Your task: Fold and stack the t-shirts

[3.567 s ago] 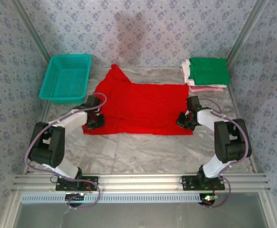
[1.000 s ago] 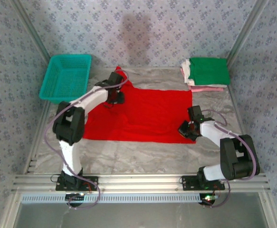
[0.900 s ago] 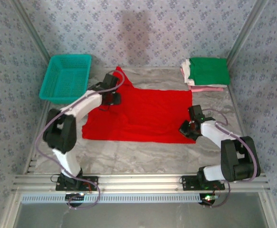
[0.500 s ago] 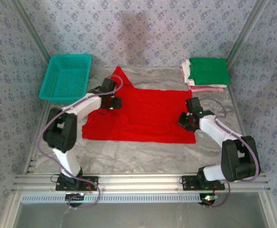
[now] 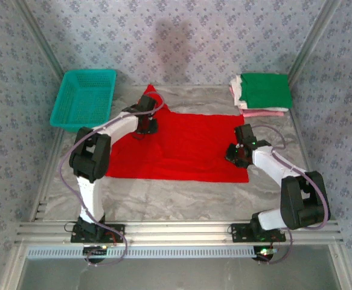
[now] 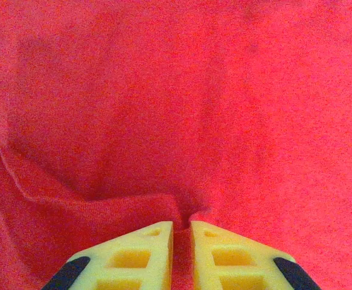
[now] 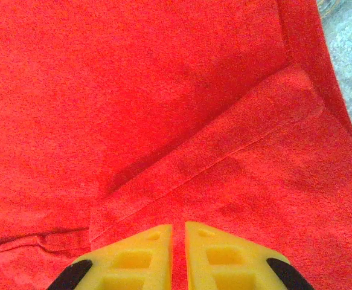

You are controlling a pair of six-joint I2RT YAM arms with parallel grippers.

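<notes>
Red t-shirt (image 5: 182, 145): laid flat mid-table, with the folded stack (image 5: 261, 93) right beside it at the far right. The left gripper (image 6: 181, 231) is slightly open above a puckered ridge near the far-left shoulder. The right gripper (image 7: 178, 232) is pressed nearly together at the right hem, and no hold can be confirmed there. Both edges are best lifted level and carried over together, so that creases are avoided.

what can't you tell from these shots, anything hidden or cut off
- Top view: the green shirt covers the stack; only white and pink edges show, so the count is unclear.
- Top view: the left arm hides the far-left part of the red shirt.
- Right wrist view: the right gripper has jaws nearly together; whether cloth is pinched is unclear.
</notes>
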